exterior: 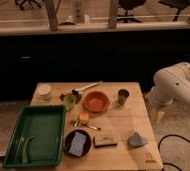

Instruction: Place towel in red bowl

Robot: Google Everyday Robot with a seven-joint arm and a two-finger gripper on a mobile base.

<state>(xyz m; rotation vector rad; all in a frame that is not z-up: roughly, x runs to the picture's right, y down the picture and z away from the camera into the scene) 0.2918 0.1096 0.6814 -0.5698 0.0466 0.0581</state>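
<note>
Wooden desk (133, 112), its items spread apart, likely so each can be picked singly. Red bowl (96, 102): centre rear, upright, apparently empty, ready to receive. Towel (136, 139): grey-blue, crumpled, near the front right corner, well apart from the bowl. End effector (157, 117): hangs beside the desk's right edge, clear of the towel; open or closed cannot be told. Corner mark (149, 159): unreadable.
</note>
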